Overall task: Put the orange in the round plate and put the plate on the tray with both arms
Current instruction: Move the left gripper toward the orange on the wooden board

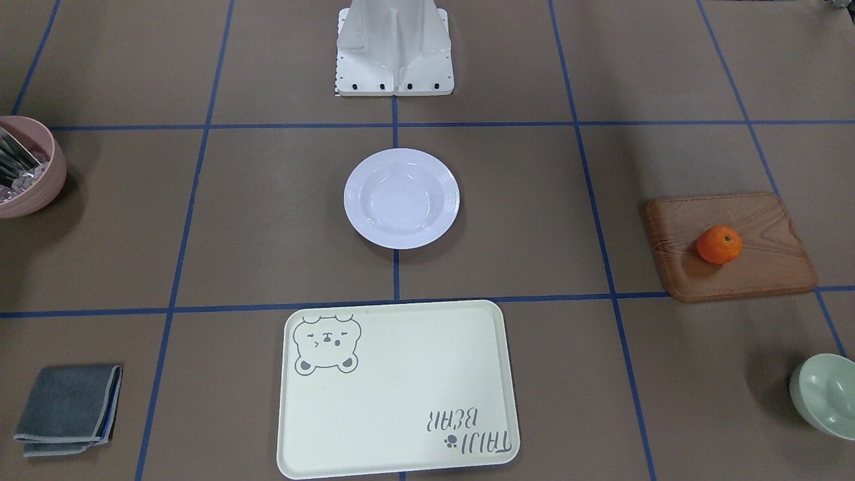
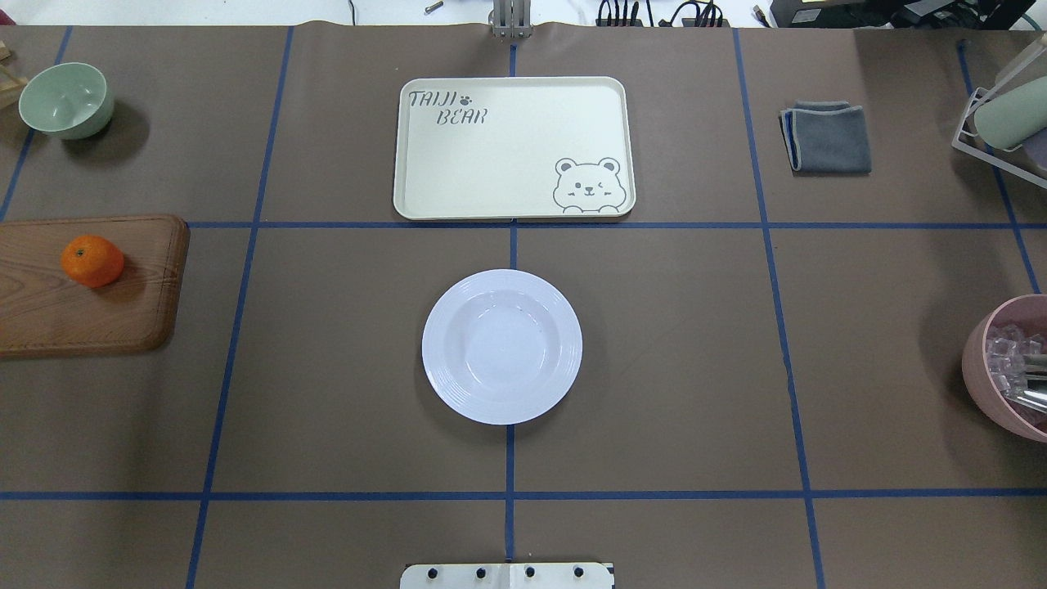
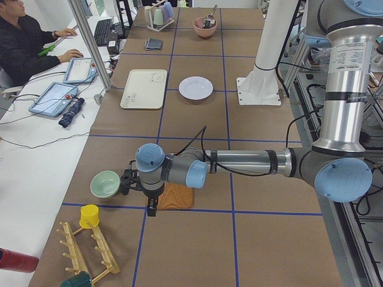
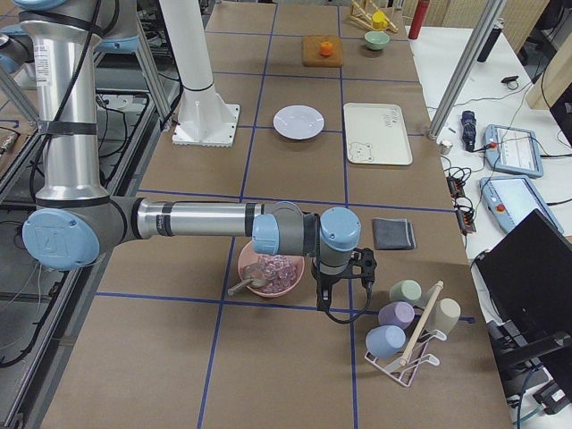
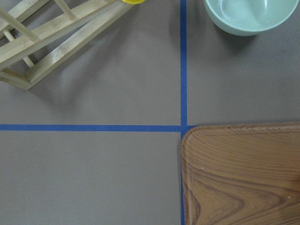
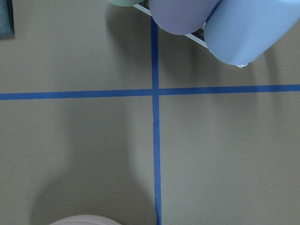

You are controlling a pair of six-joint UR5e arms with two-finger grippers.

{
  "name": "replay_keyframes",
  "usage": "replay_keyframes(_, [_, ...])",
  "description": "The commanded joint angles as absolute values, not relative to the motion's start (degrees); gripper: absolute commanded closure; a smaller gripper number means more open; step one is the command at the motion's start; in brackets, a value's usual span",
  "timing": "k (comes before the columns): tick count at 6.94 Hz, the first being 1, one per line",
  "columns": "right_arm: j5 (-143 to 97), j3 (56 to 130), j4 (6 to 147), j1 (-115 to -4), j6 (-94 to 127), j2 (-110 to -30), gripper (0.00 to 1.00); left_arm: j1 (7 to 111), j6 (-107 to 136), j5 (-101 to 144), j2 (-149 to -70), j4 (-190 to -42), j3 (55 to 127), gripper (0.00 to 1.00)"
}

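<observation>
Left gripper (image 3: 151, 208), in the lower left of the left side view, hangs by the wooden board (image 2: 123, 319); right gripper (image 4: 320, 300), low centre of the right side view, hangs beside the pink bowl (image 4: 290, 284). The right one is spread open; whether the left is spread or pressed together cannot be told. The orange (image 2: 92, 261) lies on the board at the overhead view's left edge. The round plate (image 2: 446, 384) sits bare at centre, and the tray (image 2: 491, 164) at upper centre carries nothing. Judged so, no step is done: the orange's transfer and the two-arm plate lift both remain.
</observation>
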State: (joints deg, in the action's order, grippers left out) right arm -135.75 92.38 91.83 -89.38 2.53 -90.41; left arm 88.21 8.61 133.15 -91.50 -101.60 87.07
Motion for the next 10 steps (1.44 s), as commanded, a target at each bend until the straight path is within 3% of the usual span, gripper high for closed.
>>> replay_keyframes(1, [-135.44,92.72,91.67,-89.38,2.46,-90.26,0.00,88.24,8.61,133.24,-91.41,-101.60,87.01,0.01])
replay_keyframes(4, [-135.09,92.90,91.32,-89.38,2.37,-89.74,0.00,86.58,10.18,134.03,-92.19,-102.39,87.71,0.01])
replay_keyframes(7, [-135.26,93.26,91.06,-88.51,1.68,-89.90,0.00,75.46,25.68,134.21,-98.69,-101.61,91.57,0.01])
replay_keyframes(10, [-135.18,93.69,91.06,-88.51,2.19,-89.74,0.00,63.83,46.49,124.99,-98.79,-102.57,95.45,0.01])
